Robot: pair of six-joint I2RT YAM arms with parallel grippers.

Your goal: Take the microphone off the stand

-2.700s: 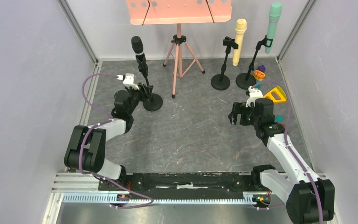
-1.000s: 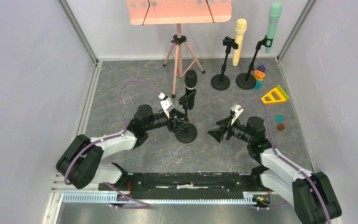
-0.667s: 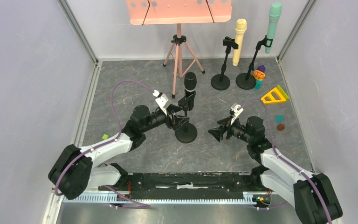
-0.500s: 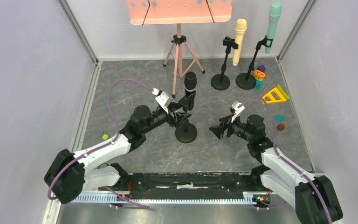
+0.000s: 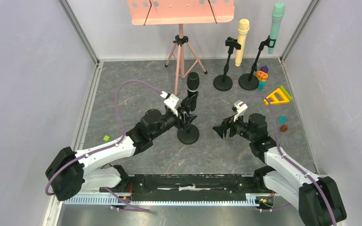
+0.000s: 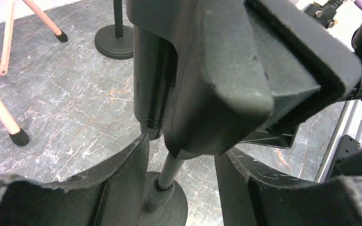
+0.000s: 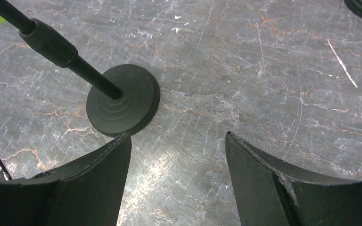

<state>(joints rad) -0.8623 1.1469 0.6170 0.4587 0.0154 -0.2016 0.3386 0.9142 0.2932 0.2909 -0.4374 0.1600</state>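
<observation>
Black mic [image 5: 193,85] sits clipped in its stand [image 5: 188,135] mid-table, left gripper [image 5: 184,115] loosely straddling the pole under the clip without squeezing it, right gripper [image 5: 219,129] gaping wide near the base.

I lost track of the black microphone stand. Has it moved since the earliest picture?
Yes. The black microphone stand moved right and nearer, from left of the pink tripod to in front of it.

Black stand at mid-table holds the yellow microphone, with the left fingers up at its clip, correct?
Not quite: the microphone in that stand is black, as the top external view shows. The yellow microphone is at the back wall. The left fingers are at the clip.
</observation>
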